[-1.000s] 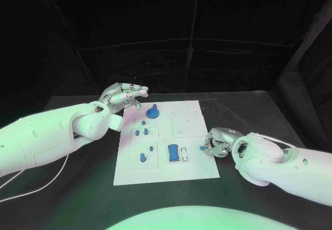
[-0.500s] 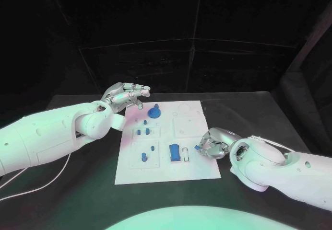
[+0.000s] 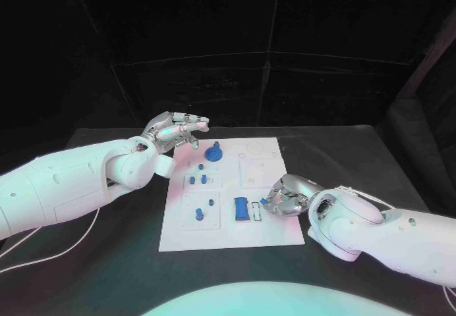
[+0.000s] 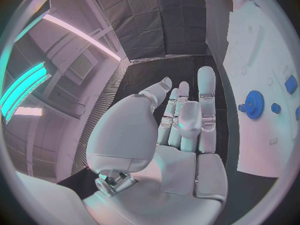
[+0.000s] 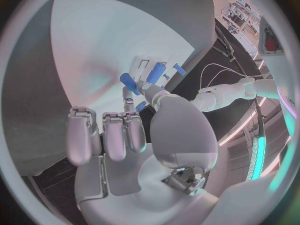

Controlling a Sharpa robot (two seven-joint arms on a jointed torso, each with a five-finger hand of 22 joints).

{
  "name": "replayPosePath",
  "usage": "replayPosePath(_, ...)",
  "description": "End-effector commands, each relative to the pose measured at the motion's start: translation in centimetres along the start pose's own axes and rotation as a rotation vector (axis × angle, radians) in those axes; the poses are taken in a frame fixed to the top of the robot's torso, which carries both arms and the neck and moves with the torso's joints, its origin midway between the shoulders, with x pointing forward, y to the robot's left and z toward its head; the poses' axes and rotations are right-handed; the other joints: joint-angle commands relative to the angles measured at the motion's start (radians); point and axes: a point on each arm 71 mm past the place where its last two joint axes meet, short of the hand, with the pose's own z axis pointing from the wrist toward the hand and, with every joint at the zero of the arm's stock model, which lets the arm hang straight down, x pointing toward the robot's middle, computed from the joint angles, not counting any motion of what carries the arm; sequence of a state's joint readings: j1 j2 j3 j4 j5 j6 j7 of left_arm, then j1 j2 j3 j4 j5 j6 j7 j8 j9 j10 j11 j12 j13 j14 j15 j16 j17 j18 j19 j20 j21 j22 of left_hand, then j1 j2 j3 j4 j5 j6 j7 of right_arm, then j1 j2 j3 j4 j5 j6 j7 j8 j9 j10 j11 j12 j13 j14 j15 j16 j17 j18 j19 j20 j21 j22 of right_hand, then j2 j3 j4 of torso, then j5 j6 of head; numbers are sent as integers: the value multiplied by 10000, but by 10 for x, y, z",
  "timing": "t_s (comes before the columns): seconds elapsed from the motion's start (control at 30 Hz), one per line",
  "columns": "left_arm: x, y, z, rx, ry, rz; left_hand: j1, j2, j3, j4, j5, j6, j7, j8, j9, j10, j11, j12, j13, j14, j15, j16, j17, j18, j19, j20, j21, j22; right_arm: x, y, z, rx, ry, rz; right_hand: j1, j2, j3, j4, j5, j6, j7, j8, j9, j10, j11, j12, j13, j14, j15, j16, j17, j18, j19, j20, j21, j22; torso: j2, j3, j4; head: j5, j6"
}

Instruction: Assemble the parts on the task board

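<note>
The white task board (image 3: 228,230) lies mid-table. On it stand a blue gear (image 3: 214,155), small blue pegs (image 3: 197,178), another peg (image 3: 199,213) and a blue block (image 3: 241,209) beside an empty white slot (image 3: 256,210). My right hand (image 3: 283,197) is at the board's right edge, close to the blue block, and pinches a small blue part (image 3: 264,201) between thumb and a finger. That small blue part (image 5: 129,83) shows at the fingertips, near the blue block (image 5: 156,72). My left hand (image 3: 176,128) hovers above the board's far left corner, fingers spread and holding nothing. The left wrist view shows the gear (image 4: 254,104) beyond the left hand (image 4: 181,130).
The black table (image 3: 361,158) stretches bare on both sides of the board. Round and square recesses (image 3: 255,172) mark the board's right half. A white cable (image 3: 57,247) trails under my left arm.
My right hand has carried the small blue part leftward, from just inside the board's right edge to nearer the blue block. The left hand has stayed about where it was.
</note>
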State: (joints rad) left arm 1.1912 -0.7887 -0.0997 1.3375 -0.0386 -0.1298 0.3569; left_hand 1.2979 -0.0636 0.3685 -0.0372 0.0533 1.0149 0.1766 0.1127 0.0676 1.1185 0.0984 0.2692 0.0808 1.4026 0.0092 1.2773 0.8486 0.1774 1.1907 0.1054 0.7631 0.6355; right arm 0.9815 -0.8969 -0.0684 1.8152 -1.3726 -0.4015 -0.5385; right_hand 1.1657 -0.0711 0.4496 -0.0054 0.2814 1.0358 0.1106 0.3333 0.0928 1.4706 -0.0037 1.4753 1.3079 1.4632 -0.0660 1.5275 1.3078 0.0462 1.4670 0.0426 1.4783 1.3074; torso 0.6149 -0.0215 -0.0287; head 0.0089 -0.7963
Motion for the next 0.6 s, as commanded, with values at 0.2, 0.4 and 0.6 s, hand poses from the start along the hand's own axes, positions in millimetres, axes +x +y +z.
replayPosePath(0.2, 3, -1, 1, 36, 192, -72, -100, 7, -1, 71, -3, -79, -4, 60, 4, -84, -6, 59, 15, -47, 23, -34, -20, 57, -21, 79, -51, -17, 9, 2, 7, 573, 906, 289, -262, -194, -207, 111, -40, 814, -537, 242, 211, 411, -132, -51, 1774, 923, -131, 45, 1930, -151, 647, -107, 53, 1249, 9, 9, -38, 31, -24)
replayPosePath(0.4, 4, -1, 1, 58, 207, -78, -98, 14, 3, 72, -2, -80, -5, 62, 4, -85, -7, 61, 15, -49, 23, -37, -29, 57, -21, 79, -53, -17, 14, 7, 10, 576, 1231, 226, -442, -161, -439, 247, 19, 904, -614, 363, 348, 433, -202, -46, 1777, 970, -193, 163, 2145, -197, 707, -171, 182, 1454, 9, 13, -19, 21, -40)
replayPosePath(0.6, 5, -1, 1, 63, 236, -88, -68, 96, 59, 82, 1, -87, -11, 78, 5, -105, -14, 84, 15, -53, 21, -37, -35, 59, -18, 78, -63, -21, 14, 9, 12, 554, 1151, 229, -497, -125, -550, 300, 40, 907, -629, 395, 402, 427, -218, -73, 1754, 975, -209, 177, 2172, -201, 713, -191, 193, 1471, 7, 20, -19, 41, -51)
